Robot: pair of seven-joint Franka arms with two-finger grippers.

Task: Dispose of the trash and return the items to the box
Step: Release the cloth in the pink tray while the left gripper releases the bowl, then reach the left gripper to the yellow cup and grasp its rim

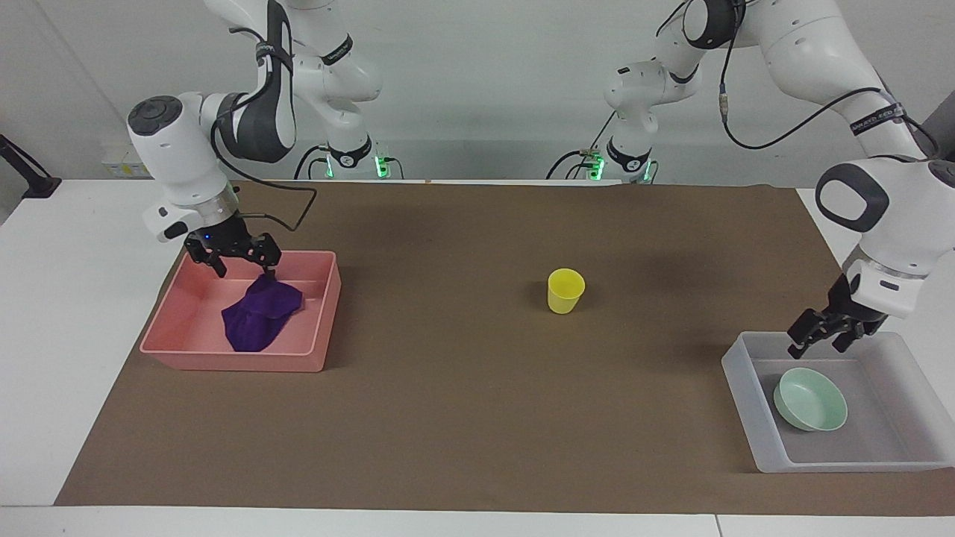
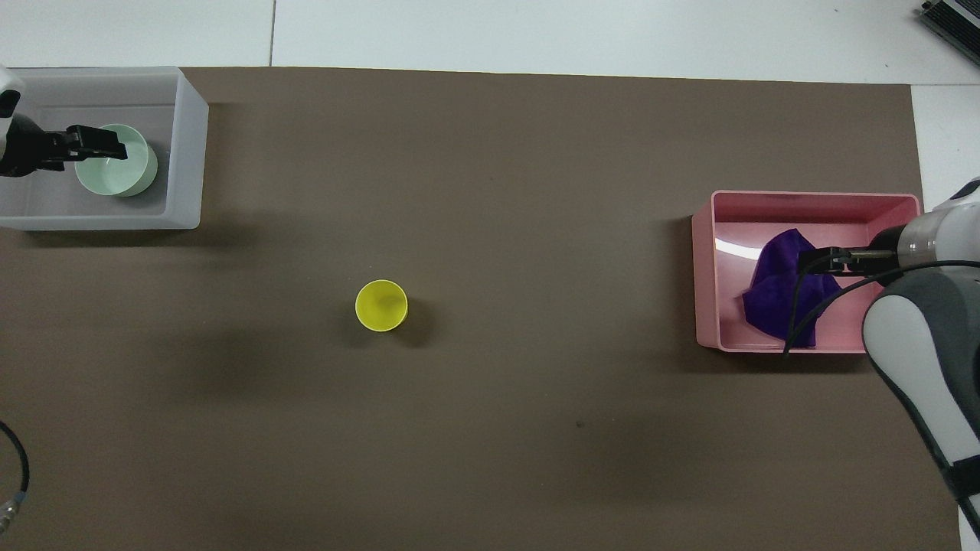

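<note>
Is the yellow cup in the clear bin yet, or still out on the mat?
Out: the cup stands upright on the mat, apart from the bin.

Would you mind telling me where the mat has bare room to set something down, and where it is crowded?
The brown mat lies bare all around the yellow cup. The purple cloth lies in the pink tray under the open right gripper; the green bowl fills the middle of the clear box under the open left gripper.
</note>
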